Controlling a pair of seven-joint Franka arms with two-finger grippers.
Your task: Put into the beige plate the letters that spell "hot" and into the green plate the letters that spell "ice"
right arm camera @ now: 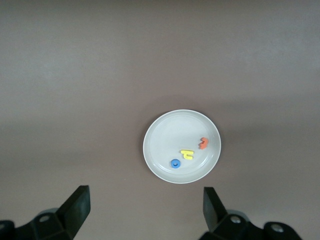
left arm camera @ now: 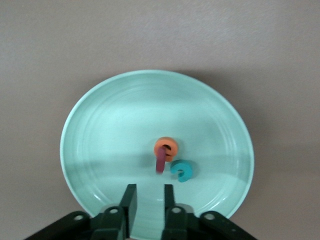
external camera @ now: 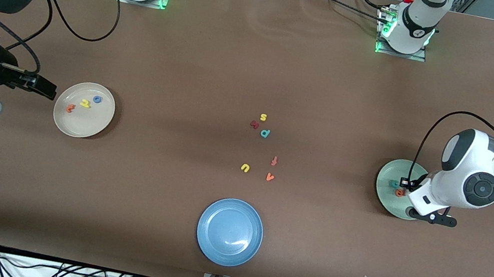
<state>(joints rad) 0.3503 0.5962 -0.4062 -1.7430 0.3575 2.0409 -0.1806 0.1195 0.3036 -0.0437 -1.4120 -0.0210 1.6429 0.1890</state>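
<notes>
**Left gripper over the green plate, fingers apart**

Left gripper (left arm camera: 148, 207) hangs over the green plate (left arm camera: 100, 125), at the left arm's end of the table. Its two fingers (left arm camera: 130, 205) stand a little apart and nothing is between them. Three small letters sit in this plate. The orange e (left arm camera: 167, 146) is near the middle. The dark red i (left arm camera: 160, 162) touches the e, and it looks tilted, though it is hard to tell if it lies flat. The teal c (left arm camera: 182, 170) is just beside them.

Right gripper (right arm camera: 145, 205) waits in the air beside the beige plate (right arm camera: 162, 135), at the right arm's end of the table. Its fingers are spread wide and hold nothing. In the beige plate lie the yellow h (right arm camera: 187, 154), the blue o (right arm camera: 175, 163) and the orange t (right arm camera: 203, 143), close together but not touching.

Some other letters lie on the table (external camera: 187, 72) between the two plates: a yellow s (external camera: 263, 117), a dark red one (external camera: 254, 124), a teal p (external camera: 265, 133), a red f (external camera: 274, 161), a yellow u (external camera: 245, 167) and an orange v (external camera: 270, 177). A blue plate (external camera: 213, 214) sits nearer the front camera than these letters.
</notes>
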